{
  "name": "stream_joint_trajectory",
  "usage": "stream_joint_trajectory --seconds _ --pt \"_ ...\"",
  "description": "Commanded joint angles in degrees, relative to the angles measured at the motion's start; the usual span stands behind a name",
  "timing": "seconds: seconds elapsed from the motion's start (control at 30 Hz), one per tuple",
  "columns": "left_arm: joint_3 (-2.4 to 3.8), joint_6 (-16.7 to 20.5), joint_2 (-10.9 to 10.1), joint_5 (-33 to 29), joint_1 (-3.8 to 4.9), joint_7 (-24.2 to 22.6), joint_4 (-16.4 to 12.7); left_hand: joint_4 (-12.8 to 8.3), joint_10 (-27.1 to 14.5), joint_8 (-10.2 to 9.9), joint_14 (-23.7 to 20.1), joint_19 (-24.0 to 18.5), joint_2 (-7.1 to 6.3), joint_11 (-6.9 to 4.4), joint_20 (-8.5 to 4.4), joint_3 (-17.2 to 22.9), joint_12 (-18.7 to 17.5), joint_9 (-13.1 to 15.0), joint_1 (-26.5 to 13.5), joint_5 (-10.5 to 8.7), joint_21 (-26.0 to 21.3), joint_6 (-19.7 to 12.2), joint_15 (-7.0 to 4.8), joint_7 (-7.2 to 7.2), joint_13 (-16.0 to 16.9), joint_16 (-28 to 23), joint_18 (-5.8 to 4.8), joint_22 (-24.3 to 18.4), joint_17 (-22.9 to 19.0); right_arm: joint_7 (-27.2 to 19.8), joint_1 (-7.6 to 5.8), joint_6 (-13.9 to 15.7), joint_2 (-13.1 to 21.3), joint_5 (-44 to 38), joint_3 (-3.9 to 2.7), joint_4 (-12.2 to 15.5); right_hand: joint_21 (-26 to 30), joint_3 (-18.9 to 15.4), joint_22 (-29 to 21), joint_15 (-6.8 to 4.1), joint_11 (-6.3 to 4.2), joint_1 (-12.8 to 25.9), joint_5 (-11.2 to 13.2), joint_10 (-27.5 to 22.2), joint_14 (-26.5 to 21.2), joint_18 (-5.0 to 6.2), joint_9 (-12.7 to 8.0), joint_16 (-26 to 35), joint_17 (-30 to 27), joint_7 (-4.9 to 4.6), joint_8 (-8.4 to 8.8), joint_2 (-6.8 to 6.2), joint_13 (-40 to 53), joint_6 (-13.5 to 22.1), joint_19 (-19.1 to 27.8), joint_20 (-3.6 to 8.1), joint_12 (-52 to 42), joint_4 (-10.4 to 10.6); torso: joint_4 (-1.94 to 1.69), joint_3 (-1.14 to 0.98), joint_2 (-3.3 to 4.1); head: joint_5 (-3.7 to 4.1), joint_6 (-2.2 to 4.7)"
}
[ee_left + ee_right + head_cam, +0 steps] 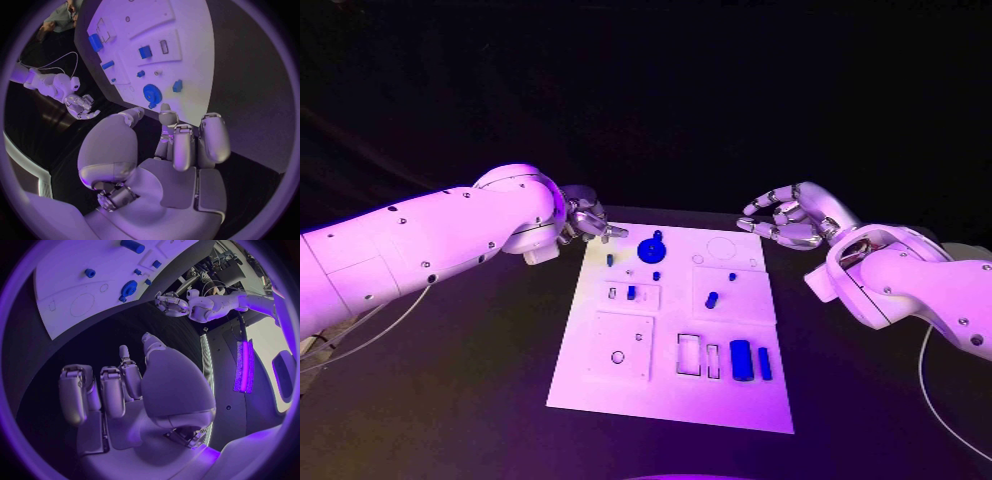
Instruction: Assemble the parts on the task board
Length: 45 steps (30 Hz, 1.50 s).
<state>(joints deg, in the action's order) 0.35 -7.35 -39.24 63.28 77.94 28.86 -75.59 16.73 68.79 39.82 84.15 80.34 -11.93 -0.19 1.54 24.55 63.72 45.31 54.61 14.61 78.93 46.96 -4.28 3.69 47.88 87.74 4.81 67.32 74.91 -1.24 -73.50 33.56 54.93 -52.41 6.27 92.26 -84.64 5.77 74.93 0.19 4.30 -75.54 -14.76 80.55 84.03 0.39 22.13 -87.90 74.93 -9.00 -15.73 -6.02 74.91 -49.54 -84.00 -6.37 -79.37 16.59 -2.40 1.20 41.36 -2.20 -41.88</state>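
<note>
Fingers of both hands curled, empty, left hand [589, 222], right hand [788, 222], flanking task board [596, 385].

Left arm [430, 240]: white, enters from left edge, reaches toward middle of scene. Left hand [584, 222]: silver, at arm's end, fingers curled in, nothing held; in left wrist view [169, 145] fingers bent side by side, thumb apart.

Right arm [913, 285]: white, enters from right edge, bent back inward. Right hand [788, 222]: silver, fingers curled, nothing held; in right wrist view [125, 390] fingers folded, thumb raised alongside.
</note>
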Motion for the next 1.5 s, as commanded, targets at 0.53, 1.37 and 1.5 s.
stream_joint_trajectory --seconds 0.53,1.37,1.5 --pt "-2.57 -8.9 6.9 3.3 0.28 -1.7 11.9 0.0 -1.1 -1.8 4.8 -0.2 0.3 0.4 0.58 -1.6 -0.4 -1.8 2.2 -0.35 -0.4 -0.4 0.87 0.75 -0.8 0.1 -0.24 -0.2 11.8 -0.4 0.25 -1.0 -0.6 -0.1 0.01 -0.2 0.2 -0.2 11.0 -0.32 -0.27 0.6 0.2 0.0 4.4 1.11 0.1 0.1 7.7 0.24 -0.23 -0.07 3.8 0.0 -2.8 0.46 0.1 0.0 0.14 0.05 0.16 -0.24 -0.15" --pt "-3.41 -13.7 8.4 1.8 0.11 -1.7 13.4 -0.2 -1.7 -2.7 4.8 -0.4 1.28 0.68 0.98 -2.2 -0.2 -3.3 5.2 -0.3 -0.5 0.2 1.17 1.02 -1.1 0.2 -0.19 -0.3 11.9 -0.4 0.38 -1.1 -1.0 0.0 0.01 -0.4 0.2 -0.2 11.1 -0.33 -0.28 0.6 0.1 0.0 4.4 1.11 0.1 0.1 7.7 0.24 -0.25 -0.05 3.8 0.0 -2.8 0.46 0.0 0.0 0.1 0.01 0.06 -0.37 -0.53" --pt "-3.43 -13.1 8.3 1.4 0.11 -1.9 13.2 -0.2 -1.6 -2.8 4.8 -0.4 1.79 0.67 1.04 -2.1 0.1 -3.7 6.5 -0.22 -0.5 0.5 1.17 1.01 -1.0 0.3 -0.2 -0.2 12.0 -0.4 0.39 -1.1 -1.1 0.0 0.01 -0.5 0.2 -0.2 11.1 -0.33 -0.28 0.6 0.1 0.0 4.4 1.11 0.1 0.1 7.7 0.24 -0.25 -0.05 3.8 0.0 -2.8 0.46 0.0 0.0 0.16 0.0 0.11 -0.39 -0.51"
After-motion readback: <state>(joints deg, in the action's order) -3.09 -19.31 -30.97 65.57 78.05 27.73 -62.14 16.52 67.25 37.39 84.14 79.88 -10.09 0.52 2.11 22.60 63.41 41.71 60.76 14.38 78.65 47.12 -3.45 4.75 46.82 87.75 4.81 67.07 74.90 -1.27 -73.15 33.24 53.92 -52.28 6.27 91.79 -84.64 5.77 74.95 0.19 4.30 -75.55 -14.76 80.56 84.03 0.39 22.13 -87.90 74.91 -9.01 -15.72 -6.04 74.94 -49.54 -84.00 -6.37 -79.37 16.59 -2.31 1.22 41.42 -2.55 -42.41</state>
